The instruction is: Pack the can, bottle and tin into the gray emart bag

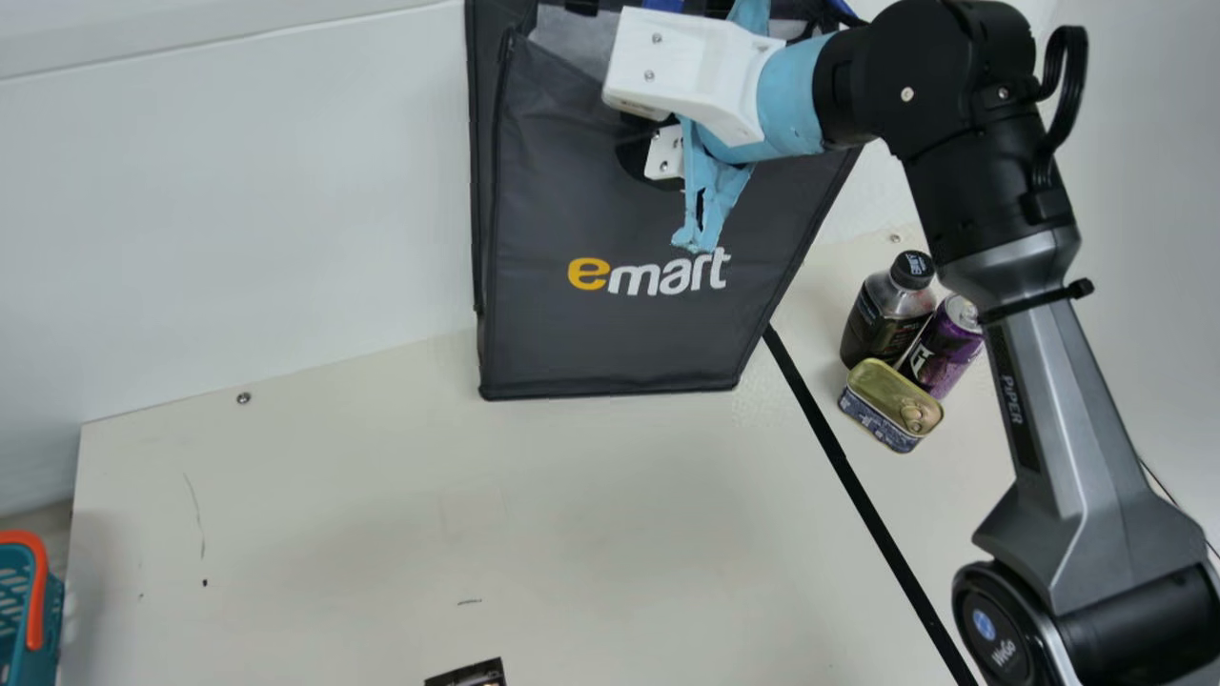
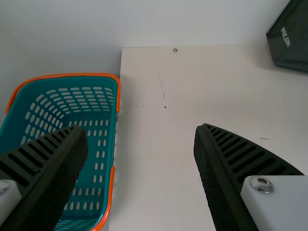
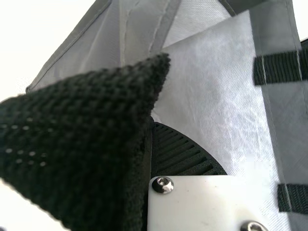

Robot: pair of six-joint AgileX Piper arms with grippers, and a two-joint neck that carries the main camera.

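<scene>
Our right gripper, in the main view, is up at the front of the upright gray emart bag, near its mouth. Below it and out to our right, on the table, lie the dark plastic bottle with a black cap, the purple metal can and the flat gold-lidded tin. They huddle closely, past the black strip and well apart from the gripper. None is packed; we judge the step in hand to be opening the bag and steadying its mouth. We should draw the front outward gently, keeping the base planted, since a hard tug could tip or fold the soft walls.

From the left wrist view, our left gripper has its fingers spread with nothing between them. One finger reaches over the teal basket with orange handles; the bag lies farther off, to this gripper's right.

Through the right wrist view, our right gripper looks pressed together, seemingly pinching the bag's gray rim and its silvery lining. We want that grip firm and the opening wide before anything goes in.
</scene>
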